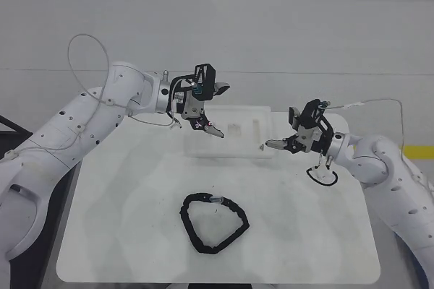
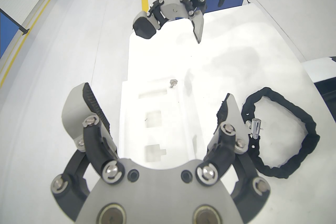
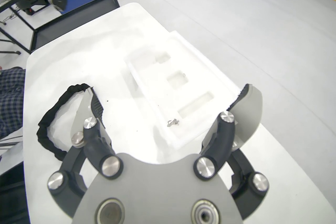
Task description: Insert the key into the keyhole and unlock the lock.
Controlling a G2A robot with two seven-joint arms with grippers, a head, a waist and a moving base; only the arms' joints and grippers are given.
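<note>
Verify that the key (image 3: 173,123) lies flat on the white foam tray (image 3: 199,51), just beside the long rectangular recess at the tray end nearest the right claw (image 3: 168,89). That claw hangs above this end with its jaws spread wide and nothing between them. The left claw (image 2: 157,95) hangs above the opposite end of the tray, equally wide and empty. The black chain lock (image 2: 312,135) lies looped on the counter (image 1: 130,217), apart from the tray, its silver cylinder (image 2: 255,128) exposed.
</note>
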